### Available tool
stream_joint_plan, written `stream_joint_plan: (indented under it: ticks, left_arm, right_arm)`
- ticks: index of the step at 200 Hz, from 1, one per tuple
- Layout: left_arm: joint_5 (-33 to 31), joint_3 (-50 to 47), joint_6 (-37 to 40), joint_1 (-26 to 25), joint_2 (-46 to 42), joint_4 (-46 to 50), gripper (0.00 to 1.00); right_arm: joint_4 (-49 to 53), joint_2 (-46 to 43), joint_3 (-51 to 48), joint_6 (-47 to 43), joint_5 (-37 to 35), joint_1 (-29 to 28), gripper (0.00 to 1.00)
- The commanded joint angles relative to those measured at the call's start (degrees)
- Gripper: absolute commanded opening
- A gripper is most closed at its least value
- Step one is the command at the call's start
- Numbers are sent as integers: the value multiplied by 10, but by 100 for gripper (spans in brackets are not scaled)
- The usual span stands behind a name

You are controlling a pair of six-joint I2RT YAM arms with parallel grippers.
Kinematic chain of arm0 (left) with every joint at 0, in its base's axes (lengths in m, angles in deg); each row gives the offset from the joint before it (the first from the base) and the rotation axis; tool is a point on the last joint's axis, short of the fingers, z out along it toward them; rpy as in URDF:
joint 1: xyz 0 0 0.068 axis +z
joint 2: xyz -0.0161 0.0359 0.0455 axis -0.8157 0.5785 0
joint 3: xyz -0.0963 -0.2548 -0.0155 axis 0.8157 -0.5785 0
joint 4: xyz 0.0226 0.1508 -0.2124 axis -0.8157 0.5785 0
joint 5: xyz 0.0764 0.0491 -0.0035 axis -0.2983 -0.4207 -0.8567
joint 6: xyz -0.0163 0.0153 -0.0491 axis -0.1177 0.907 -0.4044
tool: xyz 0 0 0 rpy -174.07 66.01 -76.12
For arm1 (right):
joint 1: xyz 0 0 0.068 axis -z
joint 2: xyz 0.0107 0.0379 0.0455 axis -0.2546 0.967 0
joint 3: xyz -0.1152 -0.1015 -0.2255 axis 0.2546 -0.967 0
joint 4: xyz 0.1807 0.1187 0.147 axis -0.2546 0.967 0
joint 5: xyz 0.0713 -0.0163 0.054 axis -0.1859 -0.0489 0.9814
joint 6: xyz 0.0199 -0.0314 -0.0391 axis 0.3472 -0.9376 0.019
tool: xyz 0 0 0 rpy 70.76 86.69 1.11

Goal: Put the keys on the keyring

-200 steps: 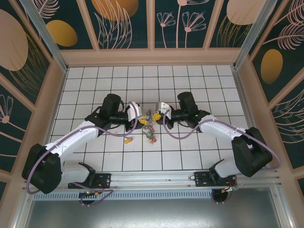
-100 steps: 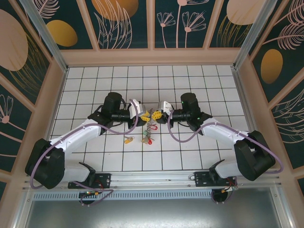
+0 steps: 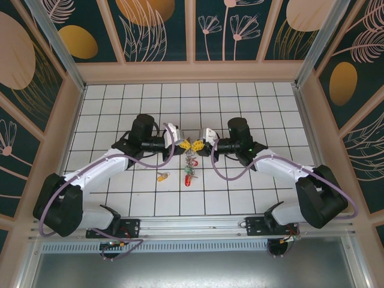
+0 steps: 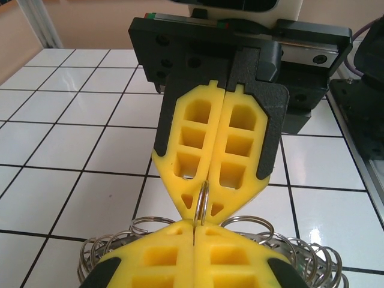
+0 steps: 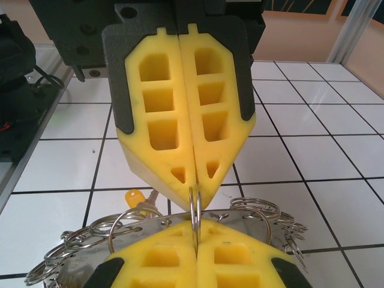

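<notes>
My left gripper [image 3: 185, 144] and right gripper [image 3: 198, 146] meet tip to tip above the middle tiles. Both are shut on one thin steel split ring [image 4: 203, 201], which stands upright between the yellow fingertips [image 5: 195, 207]. That ring belongs to the keyring [image 5: 144, 223], a flat shiny metal plate with holes that hangs just below the tips and carries several more split rings [image 4: 249, 225]. The keys [image 3: 191, 163] dangle from it in a bunch, a red one [image 3: 188, 180] lowest. A yellow-headed key [image 3: 162, 176] lies loose on the tiles to the left [image 5: 135, 198].
The white tiled floor [image 3: 240, 186] has a raised wooden rim [image 3: 192, 72] on the far, left and right sides. The arm bases sit on the rail [image 3: 192, 227] at the near edge. Both forearms reach inward over the middle rows.
My left gripper's jaws have closed on the split ring. Both grippers drew closer together and slightly away from the bases, and the hanging bunch with the red key shifted a little.
</notes>
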Motion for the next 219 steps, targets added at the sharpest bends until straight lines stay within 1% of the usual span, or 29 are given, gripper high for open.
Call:
stream_joint_plan:
  ticks: [1, 22, 29, 43, 48, 55, 56, 58, 59, 61, 64, 67, 73, 94, 103, 109, 115, 122, 139, 154, 178, 187, 192, 198, 203, 204, 207, 215, 219]
  left_arm:
    - [35, 26, 11, -4, 10, -7, 0]
    - [39, 34, 23, -4, 9, 12, 0]
    - [34, 37, 27, -5, 8, 19, 0]
    - [16, 38, 40, -4, 3, 35, 0]
    - [7, 38, 47, -4, 1, 42, 0]
    - [-3, 39, 57, -5, 0, 53, 0]
    - [-4, 39, 59, -4, 0, 55, 0]
    - [-8, 40, 62, -5, 0, 58, 0]
    - [-8, 41, 63, -4, 0, 60, 0]
    - [-13, 41, 65, -5, 0, 64, 0]
    - [-17, 43, 69, -4, 0, 69, 0]
    - [-21, 44, 72, -4, 0, 75, 0]
    - [-29, 47, 82, -4, 3, 86, 0]
    - [-52, 63, 112, -5, 16, 134, 0]
    - [-57, 67, 121, -7, 20, 143, 0]
    - [-59, 69, 125, -8, 21, 148, 0]
    - [-63, 71, 127, -10, 24, 150, 0]
    - [-66, 73, 130, -11, 26, 152, 0]
    - [-70, 82, 137, -16, 36, 163, 0]
    - [-71, 86, 142, -19, 45, 174, 0]
    - [-67, 87, 143, -21, 49, 176, 0]
    - [-64, 86, 143, -21, 48, 176, 0]
    - [-64, 86, 143, -22, 47, 176, 0]
    - [-62, 86, 142, -22, 46, 176, 0]
    - [-62, 87, 141, -21, 47, 177, 0]
    - [-62, 87, 140, -21, 47, 178, 0]
    - [-62, 87, 140, -21, 48, 179, 0]
    - [-61, 86, 139, -22, 47, 181, 0]
    - [-60, 102, 138, -22, 47, 182, 0]
  right_arm:
    - [-6, -5, 20, -21, 19, -15, 0]
    - [35, -1, 35, -40, -3, -15, 0]
    - [63, 3, 46, -53, -9, -15, 9]
    - [148, 13, 79, -97, -23, -14, 18]
    - [167, 16, 87, -108, -28, -14, 19]
    - [200, 21, 100, -125, -37, -14, 27]
    - [212, 23, 105, -131, -42, -14, 36]
    - [212, 23, 105, -131, -42, -14, 36]
    - [215, 24, 106, -133, -43, -14, 38]
    - [221, 24, 108, -136, -47, -15, 47]
    - [228, 25, 110, -140, -52, -15, 55]
    - [233, 25, 113, -143, -57, -15, 57]
    - [244, 24, 116, -150, -62, -16, 58]
    - [271, 21, 126, -165, -84, -15, 48]
    - [283, 23, 132, -170, -88, -16, 41]
    - [290, 26, 136, -172, -90, -16, 34]
    - [300, 30, 141, -176, -92, -18, 31]
    - [307, 33, 146, -180, -93, -19, 32]
    - [322, 41, 155, -187, -101, -27, 35]
    - [324, 44, 157, -189, -110, -31, 35]
    - [326, 46, 160, -191, -108, -36, 31]
    - [328, 48, 161, -193, -109, -36, 27]
    - [330, 50, 163, -196, -111, -36, 23]
    - [336, 54, 164, -201, -111, -36, 15]
    - [342, 56, 166, -205, -112, -36, 6]
    - [343, 57, 167, -206, -113, -36, 6]
    - [347, 58, 169, -209, -113, -36, 1]
    - [357, 64, 174, -216, -111, -36, 0]
    - [360, 67, 176, -219, -109, -36, 0]
